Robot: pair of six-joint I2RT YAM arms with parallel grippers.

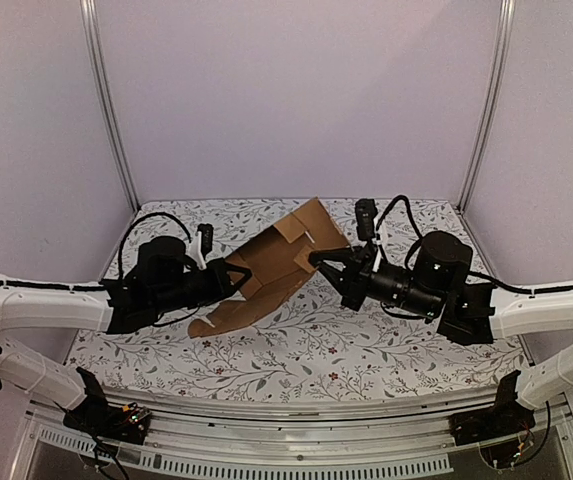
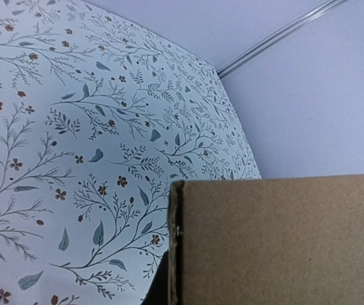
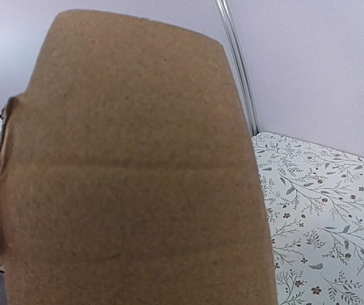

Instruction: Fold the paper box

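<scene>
Top external: paper box (image 1: pixel 284 262) is half-formed, held up between both arms over the floral table cover (image 1: pixel 366 350), with 1 long flap trailing down-left toward the cover. Left gripper (image 1: pixel 236 280) is closed tight on the box's left wall, right gripper (image 1: pixel 318 262) pinched on its right edge. Risks: both grips sit on thin card, so pulling apart could tear a crease or slip 1 side out. Trailing flap may snag the cover and fold the wrong way. Cardboard blocks both wrist views, only a sliver of the left finger visible there.
</scene>
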